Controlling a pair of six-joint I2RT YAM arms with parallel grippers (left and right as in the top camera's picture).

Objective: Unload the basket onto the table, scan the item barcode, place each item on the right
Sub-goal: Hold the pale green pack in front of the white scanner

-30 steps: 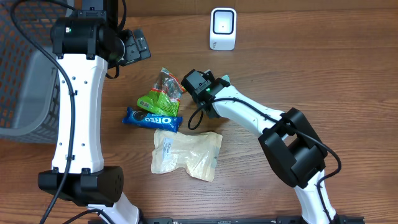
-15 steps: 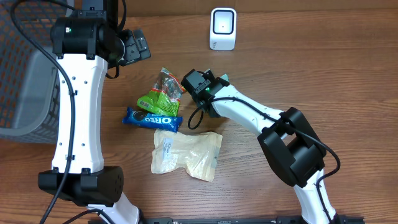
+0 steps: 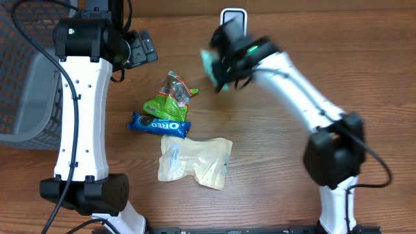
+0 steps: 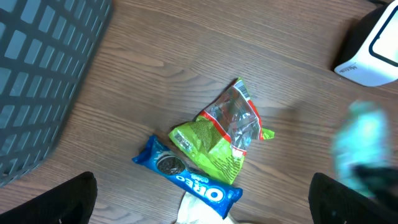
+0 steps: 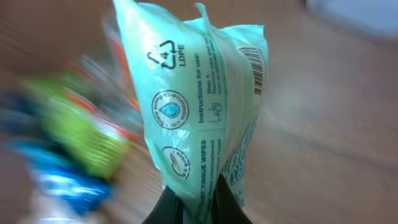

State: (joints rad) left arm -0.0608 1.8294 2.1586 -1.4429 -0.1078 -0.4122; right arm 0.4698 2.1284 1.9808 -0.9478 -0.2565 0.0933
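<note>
**Step in hand:** transport to reader. Judged about midway through the task; scan not yet made.

**Right hand** (image 5: 198,205): clenched on the seam of the tissue pack (image 5: 199,99), gripping it from above with the gripper pointing mostly down.

**Task item location:** off the desk (image 3: 260,195), held in the air just at 7 o'clock of the scanner (image 4: 376,56), which stands at the 12 o'clock edge. Pack and forearm blurred in the overhead view, so exact pose not readable there.

**Barcode** (image 5: 255,65): printed along the upper edge of the pack at 1 o'clock in the right wrist view, partly wrapped round the side fold. Facing relative to the scanner window: cannot tell.

**Left hand** (image 3: 148,49): released, jaws wide, empty, parked at 11 o'clock beside the basket (image 3: 19,78).

**Left on the desk, near 9 o'clock of centre:** green snack bag (image 3: 170,97), Oreo pack (image 3: 159,124) touching its 6 o'clock edge, white pouch (image 3: 195,159) just below.

**Next move, as judged:**
1. Bring the pack in front of the scanner window.
2. Rotate the wrist to turn the barcode side toward the window.
3. Flatten the fold if possible; hold steady, avoiding blur.
4. Maintain grip on the thin seam; slippage likely with soft film.
</note>
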